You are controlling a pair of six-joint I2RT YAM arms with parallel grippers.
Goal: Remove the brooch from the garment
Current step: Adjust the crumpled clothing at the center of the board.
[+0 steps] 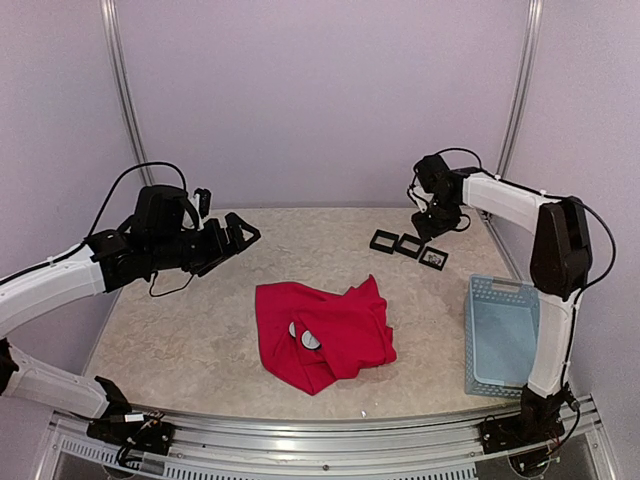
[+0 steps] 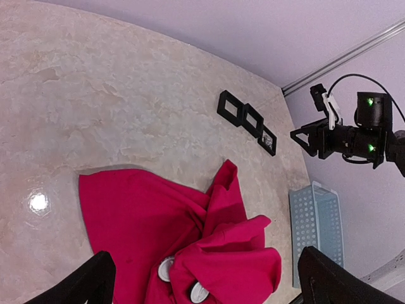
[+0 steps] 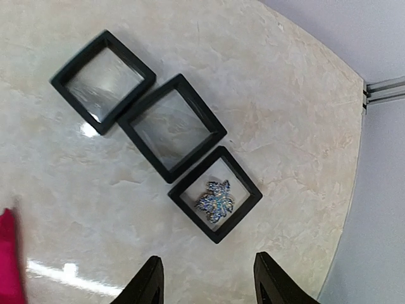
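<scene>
Top view, clock positions taken from the table centre. At 10 o'clock the left gripper (image 1: 243, 230) hangs above the beige marbled table top (image 1: 180, 340). Its jaws are spread wide and hold nothing. In the left wrist view its two black fingers (image 2: 88, 285) sit at opposite lower corners, with fabric showing between them. At 6 o'clock, just near of centre, the large bright red soft fabric garment (image 1: 325, 335) lies crumpled on the table, with one flap folded over the middle. Two small white round items (image 1: 305, 334) rest slightly apart in a fold at its left centre; what they are cannot be told. At 1 o'clock, well apart from the garment, three black square frame cases (image 1: 409, 245) with clear centres stand edge to edge in a diagonal row. The left and middle cases hold nothing visible. The right case (image 3: 215, 193) holds the small glittering blue-silver leaf-shaped brooch (image 3: 214, 201), which lies flat inside the frame, clear of the garment. At 2 o'clock the right gripper (image 1: 432, 225) hovers over that row, jaws apart and empty. In the right wrist view its fingertips (image 3: 149, 282) sit just near of the brooch case and do not touch it. At 4 o'clock the pale blue perforated plastic basket (image 1: 500, 335) stands along the right table edge, near the garment but apart from it.
</scene>
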